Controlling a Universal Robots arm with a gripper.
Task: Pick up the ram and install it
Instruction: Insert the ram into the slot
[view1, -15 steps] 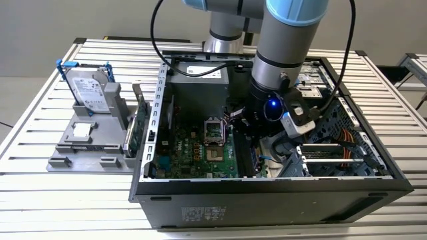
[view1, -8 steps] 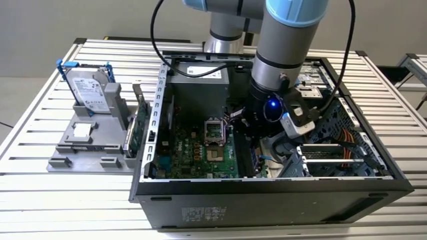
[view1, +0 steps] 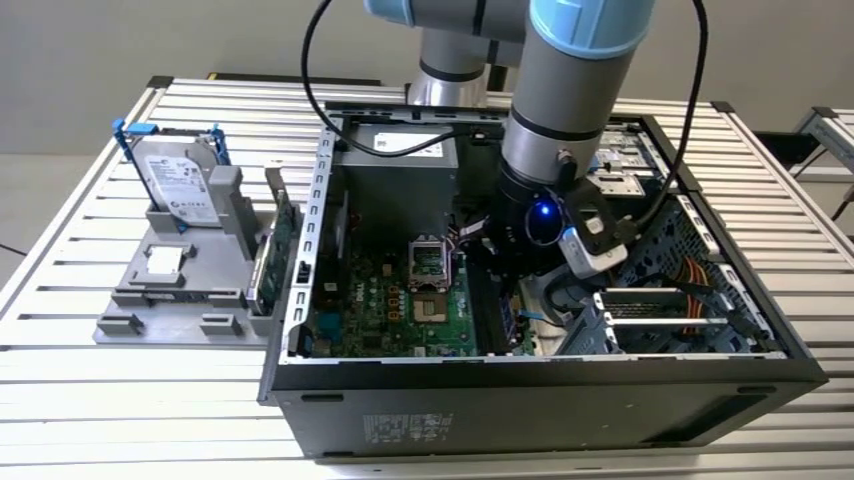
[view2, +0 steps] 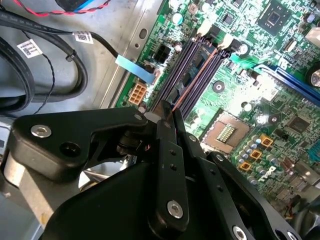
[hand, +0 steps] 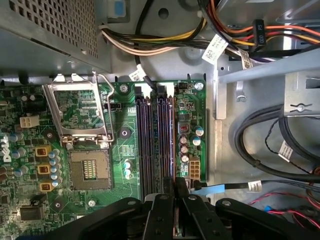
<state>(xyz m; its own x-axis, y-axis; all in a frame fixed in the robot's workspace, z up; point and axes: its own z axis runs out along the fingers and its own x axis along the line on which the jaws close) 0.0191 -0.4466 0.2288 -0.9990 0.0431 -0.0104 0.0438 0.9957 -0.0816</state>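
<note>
Exterior view first: your arm (view1: 567, 110) is plunged deep into the open computer case (view1: 534, 400) on the counter (view1: 107, 400), its wrist low over the motherboard (view1: 400, 310), while the hard drive (view1: 180, 180) sits well apart in its holder. Room is tight here, with case walls on every side and a drive cage just beside the wrist, so any sideways swing risks clipping metal. On to the second wrist view: the claw (view2: 167, 112) is pressed together, pinching what looks like the ram (view2: 195, 77), seen edge-on as a thin line running along the memory slots (view2: 185, 65) toward the white latches (view2: 227, 41). Whether it is seated, you cannot tell. The danger: a slight tilt or offset and the edge lands on the slot wall rather than in the groove, and pushing then would stress the stick or board. Now the first wrist view: claw (hand: 175, 182) at one end of the slots (hand: 155, 140), the processor socket (hand: 90, 170) on one side, and a connector (hand: 194, 169) and looped black cables (hand: 280, 145) on the other. Those cables could snag you.
</note>
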